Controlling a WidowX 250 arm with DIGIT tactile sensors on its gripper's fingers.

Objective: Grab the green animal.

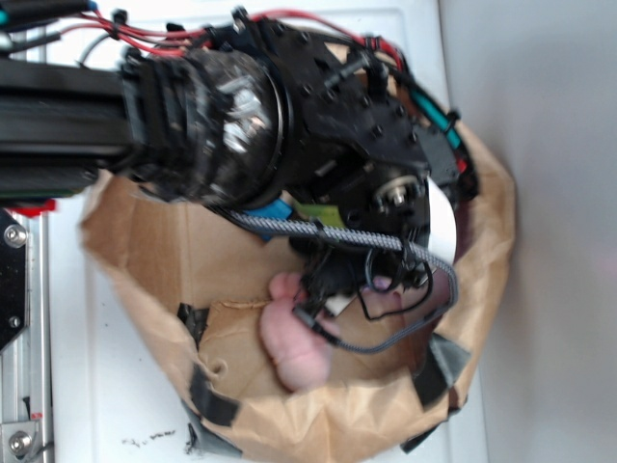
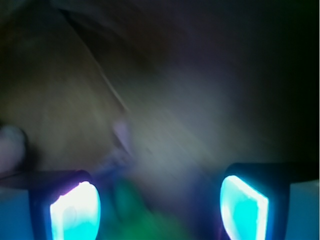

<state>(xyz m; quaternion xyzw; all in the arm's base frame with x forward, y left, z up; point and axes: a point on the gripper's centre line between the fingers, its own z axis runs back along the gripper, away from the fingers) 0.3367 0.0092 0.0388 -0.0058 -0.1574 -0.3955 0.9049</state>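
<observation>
The wrist view is blurred. A green blur, the green animal (image 2: 142,217), lies low between my two glowing fingertips (image 2: 75,210), nearer the left one. My gripper (image 2: 160,210) is open, with a wide gap and neither pad touching the toy. In the exterior view my gripper (image 1: 342,280) reaches down into a brown paper container (image 1: 154,241), and the arm partly hides the green animal there. A pink plush (image 1: 294,338) lies just beside the gripper.
The container's crumpled brown wall (image 1: 487,231) rings the gripper, patched with black tape (image 1: 212,400). A braided cable (image 1: 318,230) hangs across the wrist. A white table (image 1: 116,386) and a metal rail (image 1: 19,367) lie to the left.
</observation>
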